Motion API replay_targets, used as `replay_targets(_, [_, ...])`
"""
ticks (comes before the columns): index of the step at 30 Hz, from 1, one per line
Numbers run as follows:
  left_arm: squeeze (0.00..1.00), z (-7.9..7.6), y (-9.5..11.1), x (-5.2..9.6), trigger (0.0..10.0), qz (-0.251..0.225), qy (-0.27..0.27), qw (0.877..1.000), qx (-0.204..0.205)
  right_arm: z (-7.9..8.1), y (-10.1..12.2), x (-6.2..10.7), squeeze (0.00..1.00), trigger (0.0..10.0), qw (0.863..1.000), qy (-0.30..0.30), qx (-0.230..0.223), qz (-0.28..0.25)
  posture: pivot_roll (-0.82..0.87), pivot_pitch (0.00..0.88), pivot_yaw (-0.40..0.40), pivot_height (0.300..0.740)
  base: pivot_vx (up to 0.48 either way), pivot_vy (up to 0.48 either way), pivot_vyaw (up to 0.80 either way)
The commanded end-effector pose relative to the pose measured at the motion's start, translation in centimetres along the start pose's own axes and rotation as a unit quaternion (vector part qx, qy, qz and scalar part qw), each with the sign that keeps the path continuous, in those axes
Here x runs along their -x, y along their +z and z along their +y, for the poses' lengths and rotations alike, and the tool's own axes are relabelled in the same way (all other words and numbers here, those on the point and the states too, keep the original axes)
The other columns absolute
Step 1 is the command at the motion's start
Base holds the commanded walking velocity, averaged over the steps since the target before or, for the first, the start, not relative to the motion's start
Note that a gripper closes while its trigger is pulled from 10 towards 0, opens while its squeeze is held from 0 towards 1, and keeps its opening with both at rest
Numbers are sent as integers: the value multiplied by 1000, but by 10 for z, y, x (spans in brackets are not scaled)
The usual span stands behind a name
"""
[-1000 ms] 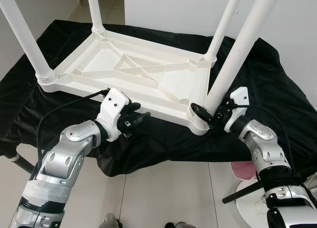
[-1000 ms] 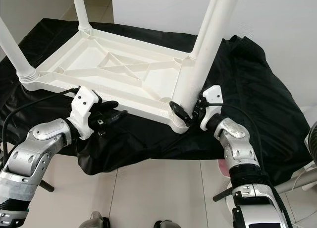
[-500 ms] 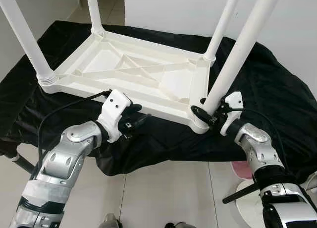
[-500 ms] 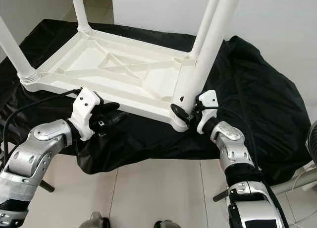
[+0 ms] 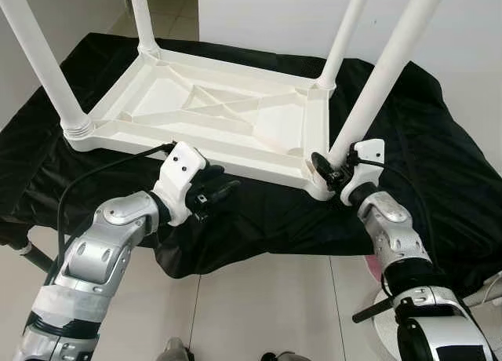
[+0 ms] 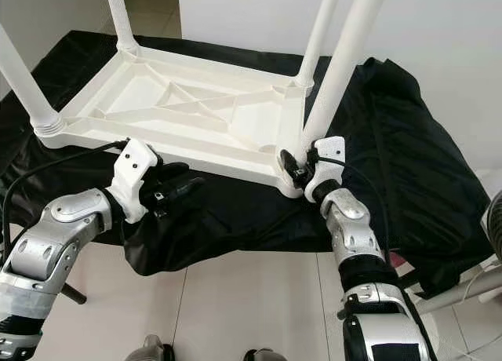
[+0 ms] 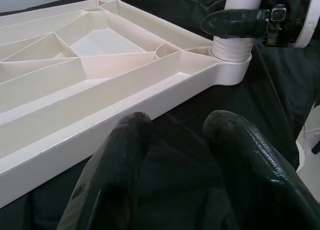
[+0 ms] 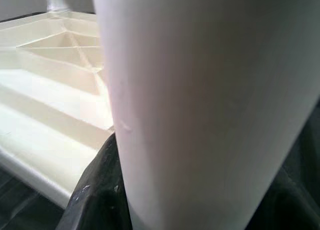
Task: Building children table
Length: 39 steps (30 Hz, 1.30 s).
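Right claw [image 5: 327, 170] shifted inward since earlier, clenched on near-right leg [image 5: 378, 77]. Left claw [image 7: 172, 140] released, parted over black cloth [image 5: 259, 220]. Upturned children table [image 5: 212, 118]: legs pointing up, long axis left-right.

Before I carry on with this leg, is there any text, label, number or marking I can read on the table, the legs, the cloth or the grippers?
None readable.
White table top, upside down: bare moulded ribs, no lettering.
Table leg held by the right gripper: plain white.
Black cloth: no print.
Left gripper: no legible marking on its white housing; the small details are too small to read.
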<state>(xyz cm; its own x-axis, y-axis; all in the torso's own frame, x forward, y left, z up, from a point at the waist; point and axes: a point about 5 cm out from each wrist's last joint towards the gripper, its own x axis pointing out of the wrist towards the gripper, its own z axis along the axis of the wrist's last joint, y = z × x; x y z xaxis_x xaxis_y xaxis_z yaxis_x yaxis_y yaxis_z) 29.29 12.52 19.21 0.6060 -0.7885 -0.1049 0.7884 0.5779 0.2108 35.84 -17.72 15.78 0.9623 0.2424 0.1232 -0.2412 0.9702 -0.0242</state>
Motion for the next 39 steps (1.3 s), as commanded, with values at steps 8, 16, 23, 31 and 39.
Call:
replay_targets(8, [0, -4, 0, 0, 10000, -2, -3, 1000, 3, 30, -4, -1, 0, 10000, 977, -213, -26, 11, 43, 111, -71, 740, 0, 0, 0])
replay_targets(16, [0, -5, 3, -2, 10000, -7, -3, 1000, 5, 60, 2, -4, 0, 10000, 980, -190, -55, 0, 44, 115, -72, 740, 0, 0, 0])
replay_targets(23, [0, -3, 4, -2, 10000, -10, 0, 1000, 4, 54, 9, -2, 1000, 10000, 982, -177, -55, -27, 46, 115, -75, 740, 0, 0, 0])
replay_targets(31, [0, -8, 6, -4, 10000, -14, -5, 1000, 12, 42, 20, 6, 1000, 10000, 989, -112, -69, -61, 46, 116, -75, 740, 0, 0, 0])
replay_targets(39, [0, -13, 7, -6, 10000, -12, -17, 1000, 22, 24, 19, 20, 0, 10000, 997, 10, -57, -55, 42, 117, -69, 740, 0, 0, 0])
